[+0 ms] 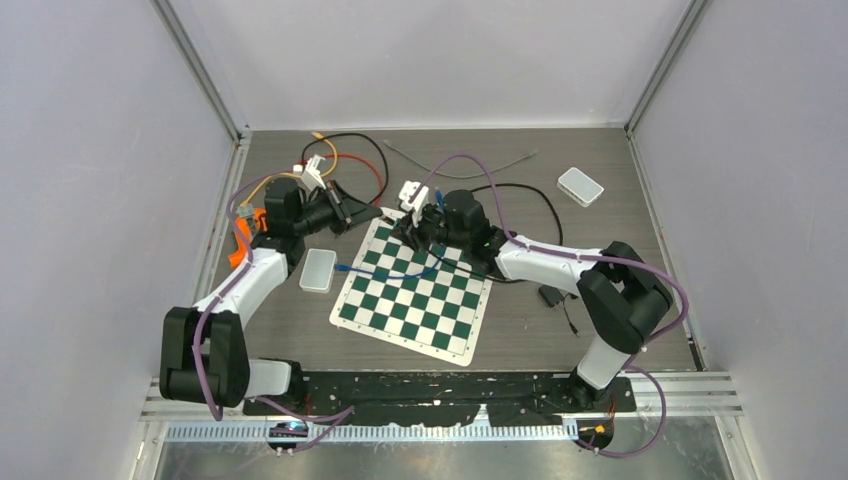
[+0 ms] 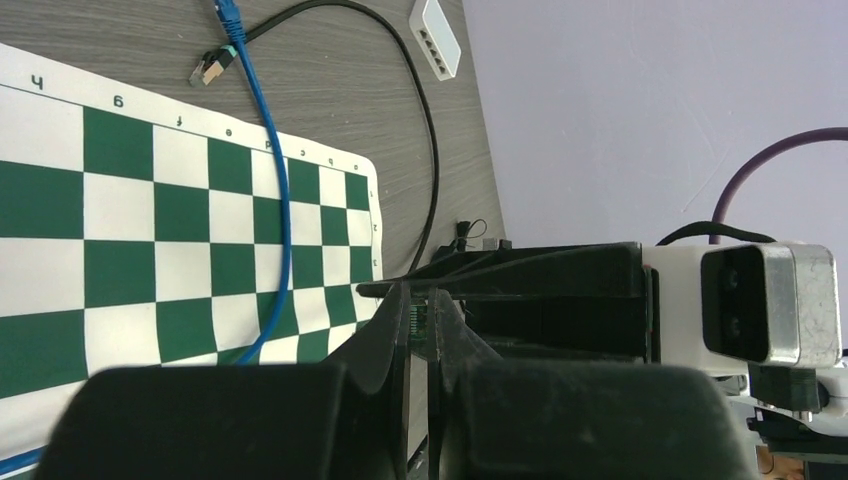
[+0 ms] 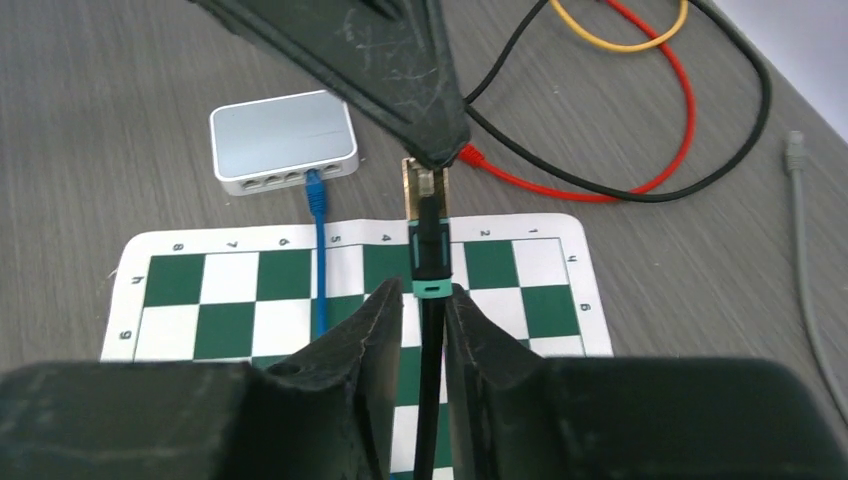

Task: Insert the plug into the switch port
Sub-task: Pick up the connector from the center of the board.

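Two white switches lie off the chessboard mat point(image 1: 410, 300). The nearer switch point(image 3: 283, 148) sits just beside the mat's left edge, its row of ports facing the mat, and a blue cable point(image 3: 318, 260) is plugged into one of them and trails across the squares. The second switch point(image 1: 580, 186) lies well apart from the mat, off toward its far right.

The right gripper point(image 3: 424, 292) is closing on a black cable point(image 3: 430, 400) just behind the plug point(image 3: 430, 245), a black connector with a teal collar. The plug hangs over the mat's far edge near the far-left corner, pointing away from the gripper (not at the nearer switch, which lies to one side of its line). Its clear tip meets the point of the left gripper point(image 2: 420, 300), which reaches in from beyond that same corner.

The left gripper's jaws are drawn nearly together, with only a thin slot between them. Something small and greenish shows in that slot, but I cannot tell whether the jaws actually pinch the plug's tip.

Beyond the mat's far edge a red cable point(image 3: 600, 180), a yellow cable point(image 3: 620, 42) and a grey cable point(image 3: 810, 250) loop over the wooden table point(image 3: 120, 90).
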Motion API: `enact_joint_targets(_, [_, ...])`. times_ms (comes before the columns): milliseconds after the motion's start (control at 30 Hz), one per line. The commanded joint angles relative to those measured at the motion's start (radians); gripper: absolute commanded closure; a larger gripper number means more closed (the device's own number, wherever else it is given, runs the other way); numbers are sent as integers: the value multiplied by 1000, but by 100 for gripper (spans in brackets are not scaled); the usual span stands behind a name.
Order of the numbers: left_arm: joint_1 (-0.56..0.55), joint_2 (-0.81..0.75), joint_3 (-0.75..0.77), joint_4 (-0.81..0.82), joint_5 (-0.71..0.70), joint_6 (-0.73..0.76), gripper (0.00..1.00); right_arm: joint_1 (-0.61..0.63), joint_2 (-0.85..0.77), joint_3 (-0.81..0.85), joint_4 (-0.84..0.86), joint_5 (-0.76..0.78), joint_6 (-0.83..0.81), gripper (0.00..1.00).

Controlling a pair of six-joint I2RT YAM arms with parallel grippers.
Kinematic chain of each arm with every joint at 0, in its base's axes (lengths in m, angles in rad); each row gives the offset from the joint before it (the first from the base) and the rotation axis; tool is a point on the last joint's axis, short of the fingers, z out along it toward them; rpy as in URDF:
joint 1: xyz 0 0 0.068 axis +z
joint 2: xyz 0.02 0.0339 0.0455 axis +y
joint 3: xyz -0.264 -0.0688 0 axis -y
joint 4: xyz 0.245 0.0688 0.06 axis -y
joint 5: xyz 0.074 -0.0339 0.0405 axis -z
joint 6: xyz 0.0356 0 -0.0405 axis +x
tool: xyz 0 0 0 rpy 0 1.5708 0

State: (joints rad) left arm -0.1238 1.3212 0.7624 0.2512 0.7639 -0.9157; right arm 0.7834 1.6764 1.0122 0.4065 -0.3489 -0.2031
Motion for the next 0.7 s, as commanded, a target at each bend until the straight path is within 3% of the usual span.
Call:
enact_joint_targets(0, [1,-35,0,52,23,-9,100,14,0,16,158,51,-39,74])
enact_joint_targets(267, [3,-42,5,-1,18,11,100,30,-11,-14,227,70,-65,84])
enact_joint_targets(467, [1,-45,11,-26,10,28,100,38,-14,-14,221,58,-79,69])
enact_joint_targets(667, [4,-55,28,-76,2,63,100,41,-24,-23,236,63,-90,72])
